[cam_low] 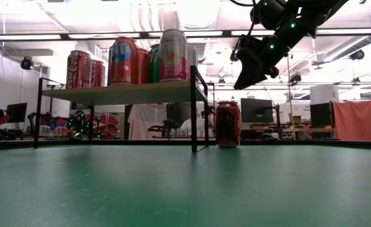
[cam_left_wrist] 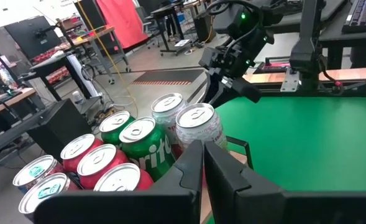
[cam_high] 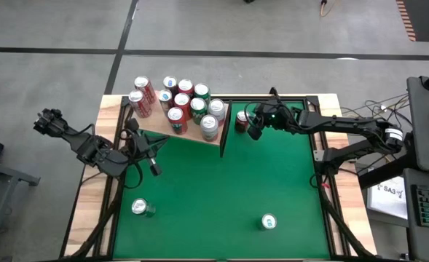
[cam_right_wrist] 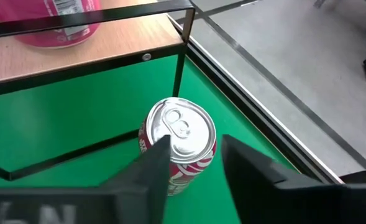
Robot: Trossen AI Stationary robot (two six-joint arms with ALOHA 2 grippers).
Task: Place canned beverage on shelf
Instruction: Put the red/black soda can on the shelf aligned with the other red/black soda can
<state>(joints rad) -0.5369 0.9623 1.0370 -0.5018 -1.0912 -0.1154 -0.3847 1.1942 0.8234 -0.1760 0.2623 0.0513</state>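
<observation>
The right gripper (cam_right_wrist: 192, 165), fingers spread, hovers above the red can (cam_right_wrist: 178, 144) beside the shelf (cam_high: 192, 135); left gripper (cam_left_wrist: 202, 168) pressed together.

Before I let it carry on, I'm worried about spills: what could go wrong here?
The right end effector hangs open over the red can beside the shelf; an off-centre closing could tip it. The shelf is crowded with cans, so placing another may knock the white can at its edge.

Right claw (cam_right_wrist: 192, 163) fingers parted, arm raised, left claw (cam_left_wrist: 202, 163) closed, idle
</observation>
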